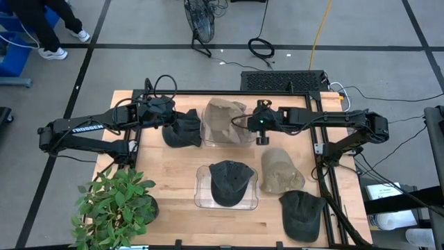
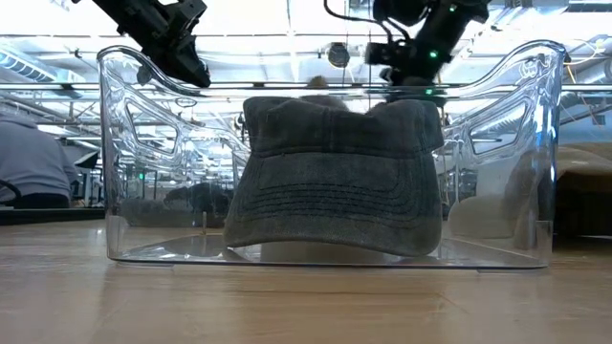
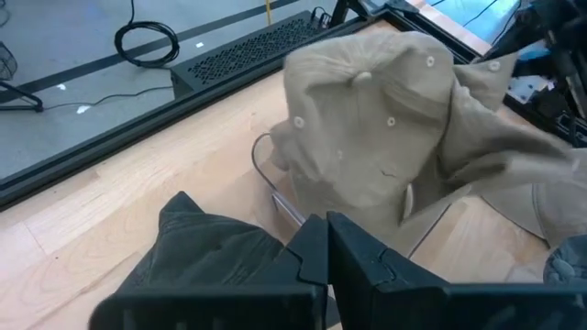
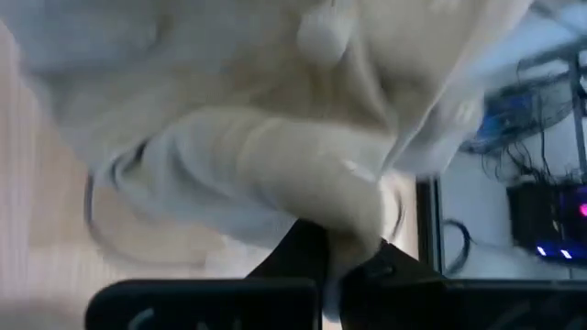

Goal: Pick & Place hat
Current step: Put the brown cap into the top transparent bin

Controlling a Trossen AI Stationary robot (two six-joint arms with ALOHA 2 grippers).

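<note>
A tan hat [image 1: 223,119] lies draped over a clear bin [image 3: 266,172] at the far middle of the table. My right gripper [image 1: 244,125] is shut on the hat's right-hand side. A crumpled dark hat [image 1: 182,130] rests on the table left of that bin. Above its far left part my left gripper [image 3: 326,252] hovers shut; in the low view nothing hangs from this gripper [image 2: 182,53]. A second clear bin [image 1: 201,196] at the near middle holds another dark hat [image 2: 335,182]. My right gripper pinches a fold of the tan cloth [image 4: 356,215] between its two fingers, at the hat's side nearest the table's right edge. The fingers come from the right, slanting down. That side is drawn up toward them, while the crown [image 3: 367,119] still rests on the bin.
A second tan hat [image 1: 279,170] and one more dark hat [image 1: 302,214] lie on the table at the near right. A potted plant [image 1: 114,205] stands at the near left corner. Black frame rails [image 1: 319,149] run along the table's edges.
</note>
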